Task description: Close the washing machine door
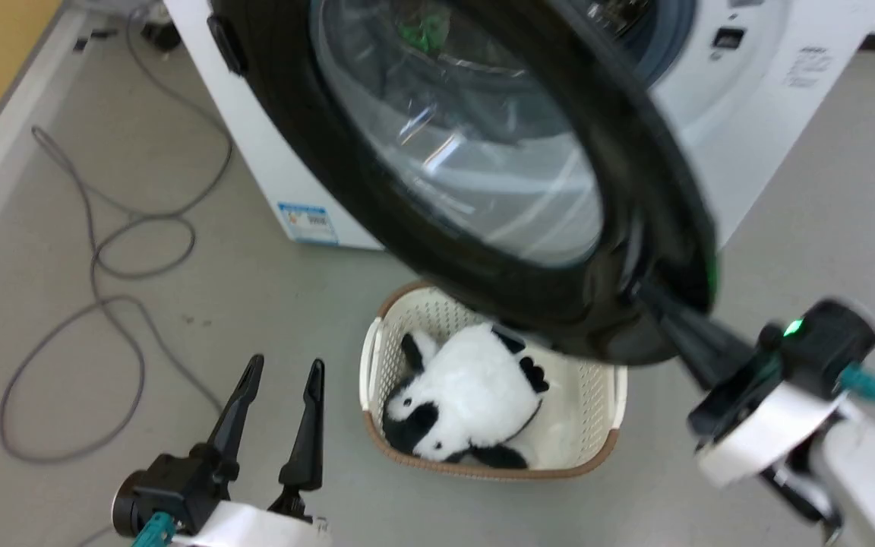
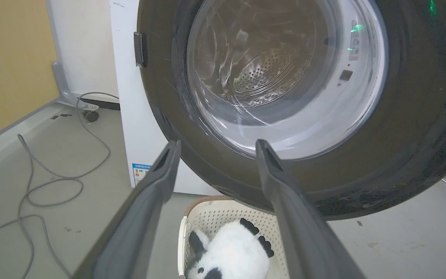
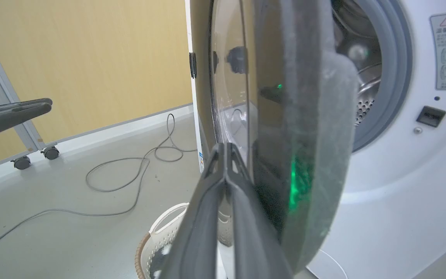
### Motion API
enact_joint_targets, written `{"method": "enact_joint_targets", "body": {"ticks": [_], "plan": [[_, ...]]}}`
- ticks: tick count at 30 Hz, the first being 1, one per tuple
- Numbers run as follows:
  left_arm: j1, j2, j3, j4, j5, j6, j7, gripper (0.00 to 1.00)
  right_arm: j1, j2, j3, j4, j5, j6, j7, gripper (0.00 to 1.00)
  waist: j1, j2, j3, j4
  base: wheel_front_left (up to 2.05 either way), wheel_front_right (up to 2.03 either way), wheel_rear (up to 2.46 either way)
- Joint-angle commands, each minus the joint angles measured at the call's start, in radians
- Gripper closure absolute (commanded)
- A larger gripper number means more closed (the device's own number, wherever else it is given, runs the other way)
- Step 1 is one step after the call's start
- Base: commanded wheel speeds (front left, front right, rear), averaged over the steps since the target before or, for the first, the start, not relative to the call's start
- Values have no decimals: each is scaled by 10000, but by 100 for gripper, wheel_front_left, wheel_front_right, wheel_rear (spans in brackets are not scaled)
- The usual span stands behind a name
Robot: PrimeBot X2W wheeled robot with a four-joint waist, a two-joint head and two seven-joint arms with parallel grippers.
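— hanging ajar off the washing machine (image 1: pixel 756 106), is it, that washing machine door (image 1: pixel 468 144)?
— yes. it stands swung out from the machine's front, hinged on the side of the machine nearer the yellow wall (image 3: pixel 91 58). the gap shows the machine's grey rubber seal (image 3: pixel 401 77) and the perforated steel drum (image 3: pixel 366 104) inside it.
— and the right gripper (image 1: pixel 646 292)?
— clenched. in the right wrist view its two dark fingers (image 3: pixel 207 217) lie pressed together to a single tip, with nothing between them. that tip sits at the glossy outer face of the door's black rim, on the free edge that has swung out from the machine. it looks to be touching the rim, though i cannot tell for certain. a green glow shows on the door's thick edge just beside the fingers.
— the left gripper (image 1: pixel 285 363)?
— released, its fingers spread and empty. it hangs out in front of the machine, apart from the door, and in its own wrist view it points toward the door's lower rim.
— what lies on the floor before the machine?
— a cream perforated laundry basket (image 1: pixel 597 403) with a brown rim, just under the door's lower edge, holding a black-and-white panda plush toy (image 1: pixel 468 395). a grey cable (image 1: pixel 96 266) loops over the floor off the machine's hinge side. a blue sticker (image 1: pixel 304 222) sits low on the machine's front, near that same corner.
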Motion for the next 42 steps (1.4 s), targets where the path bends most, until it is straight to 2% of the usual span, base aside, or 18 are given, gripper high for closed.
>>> {"method": "enact_joint_targets", "body": {"ticks": [1,2,9,14,21,31,37,42], "plan": [[-222,-7,-49,-19,6,-41,-41,0,-460,-258,-64,188,192,-23,56,100,0,0,350,207,0,0,0],[-222,-7,-49,-19,6,-41,-41,0,-460,-258,-64,188,192,-23,56,100,0,0,350,207,0,0,0],[-814,-11,-302,-330,-252,-31,-41,0,-2216,-1361,-268,622,828,-23,326,100,0,0,1467,574,0,0,0],[-1188,-11,-524,-577,-368,122,-41,0,-3407,-1968,-278,872,1258,-23,590,100,0,0,2187,752,0,0,0],[-1549,-12,-875,-737,-459,347,-41,0,-4945,-2479,-334,1408,1714,-23,971,100,0,0,2875,925,0,0,0],[-1907,-12,-1115,-760,-501,637,-41,0,-6926,-2672,-534,2776,2240,-23,1238,100,0,0,3306,1069,0,0,0],[-1895,-12,-1054,-701,-478,633,-41,0,-7103,-2612,-244,3153,2388,-23,1006,100,0,0,3118,971,0,0,0],[-1822,-12,-965,-595,-484,583,-41,0,-6701,-2404,174,3362,2543,-23,552,100,0,0,2527,745,0,0,0]]}}
